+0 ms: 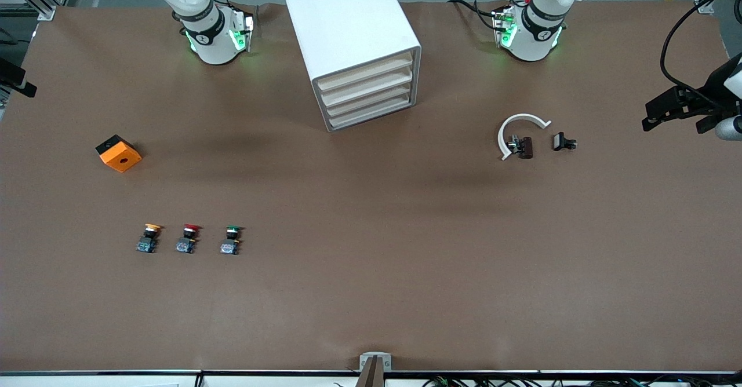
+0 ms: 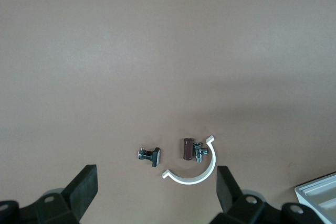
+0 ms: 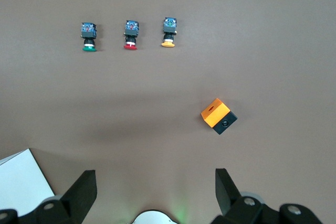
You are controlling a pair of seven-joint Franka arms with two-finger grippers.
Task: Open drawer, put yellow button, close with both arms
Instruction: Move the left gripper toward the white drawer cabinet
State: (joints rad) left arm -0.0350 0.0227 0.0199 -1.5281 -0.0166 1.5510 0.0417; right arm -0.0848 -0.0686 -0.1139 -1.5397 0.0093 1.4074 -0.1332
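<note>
- Nothing of the task was seen to be done: the drawer, uppermost of four in the white cabinet, sat fully closed.
- The yellow button lay untouched on the table, well away from the right gripper, at the end of a row with a red button and a green button.
- The right gripper was held high with fingers spread wide and empty, an orange box lying closer beneath it.
- The left gripper was likewise wide and empty, hovering over a white curved clip.
- Opening, placing and closing all remained.
</note>
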